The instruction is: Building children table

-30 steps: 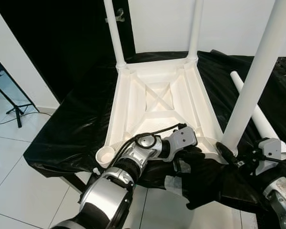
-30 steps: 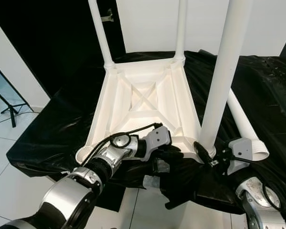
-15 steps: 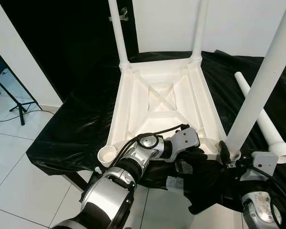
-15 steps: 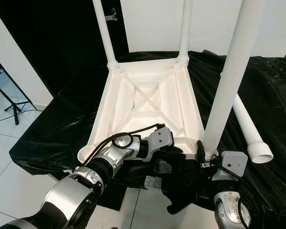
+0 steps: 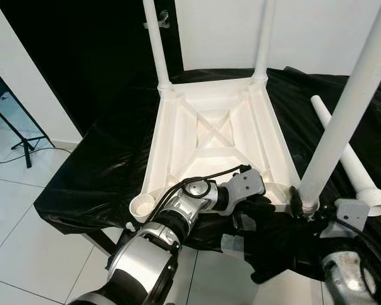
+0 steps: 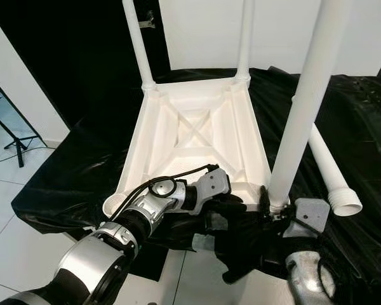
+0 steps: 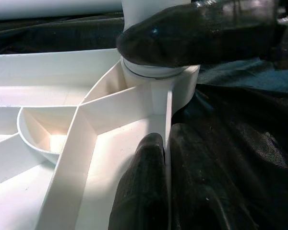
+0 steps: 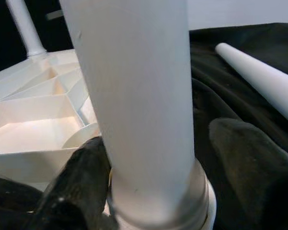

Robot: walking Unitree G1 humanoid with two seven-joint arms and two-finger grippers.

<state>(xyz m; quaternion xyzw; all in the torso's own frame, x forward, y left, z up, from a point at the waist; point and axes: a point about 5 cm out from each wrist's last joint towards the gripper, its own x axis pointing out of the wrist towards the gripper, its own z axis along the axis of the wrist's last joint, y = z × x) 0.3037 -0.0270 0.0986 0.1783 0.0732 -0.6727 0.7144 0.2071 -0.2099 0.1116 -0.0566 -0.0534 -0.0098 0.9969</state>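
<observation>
A white children's table [image 5: 216, 136] lies upside down on a tabletop [image 5: 95, 171] draped in black plastic sheeting, its ribbed underside facing up and its near edge just at the tabletop's near edge. Two white legs stand upright in the sockets at its far corners: the far left leg [image 5: 155, 41] and the far right leg [image 5: 265, 35]. The socket at the near left corner [image 5: 142, 206] is an open round cup.

At the near right corner a third leg [image 5: 343, 121] stands upright in its socket. The right claw [image 6: 276, 206] is open around the base of this leg, one black finger [image 8: 74, 184] on each side of it just above the collar, the right-hand one clear of the white tube.

The left claw [image 7: 158, 160] reaches across the near edge to the same corner. Its fingers are pinched on the thin outer wall of the children's table just beside that socket, one finger [image 7: 141, 191] inside the wall and the other outside against the black sheeting.

A fourth leg [image 5: 346, 152] lies loose on the sheeting toward the tabletop's right edge, well apart from the table, its flared end pointing to the near edge.
</observation>
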